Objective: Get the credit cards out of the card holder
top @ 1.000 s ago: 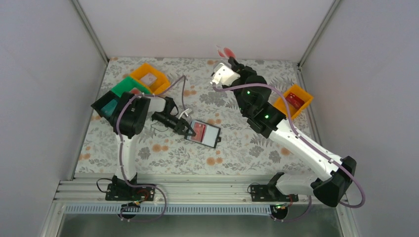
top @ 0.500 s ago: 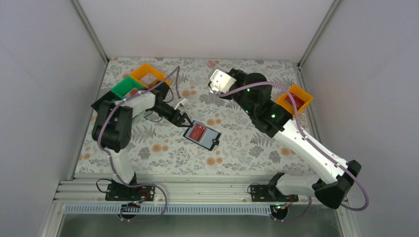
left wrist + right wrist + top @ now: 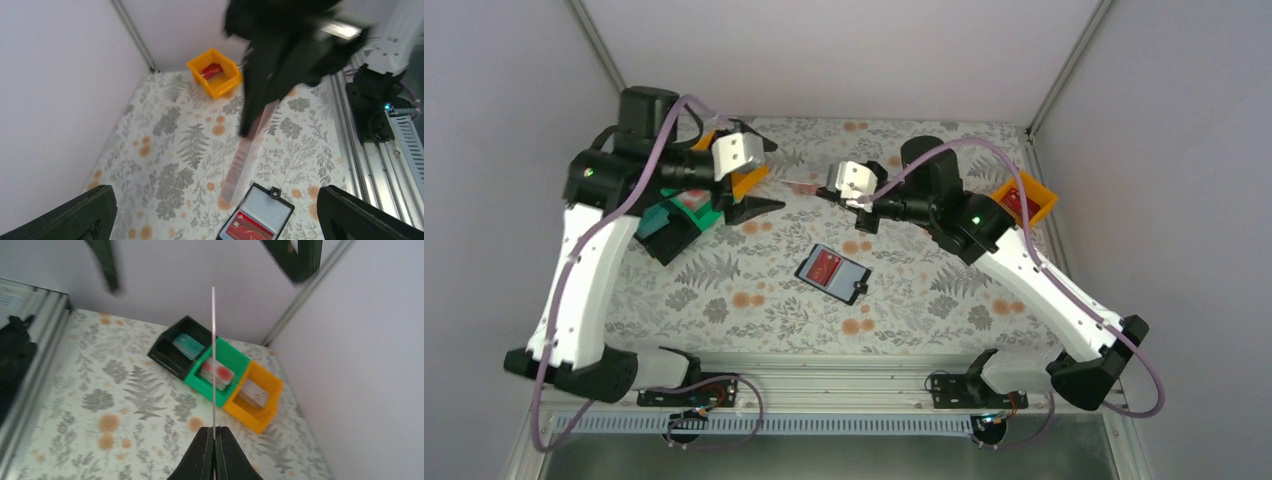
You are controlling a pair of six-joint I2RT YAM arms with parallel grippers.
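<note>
One thin flat card (image 3: 213, 355) stands edge-on, pinched in the right end effector (image 3: 214, 430).

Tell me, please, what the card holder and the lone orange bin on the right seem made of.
The card holder: probably leather or imitation, matte black rim, grey-blue pocketed lining; too small to be sure. The orange bin: moulded plastic, judging by even colour and smooth, slightly glossy walls.

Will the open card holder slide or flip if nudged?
The card holder lies open and flat, so it probably slides rather than tips. It folds in the middle, so one half may lift. Its red card looks pocketed and would likely stay.
</note>
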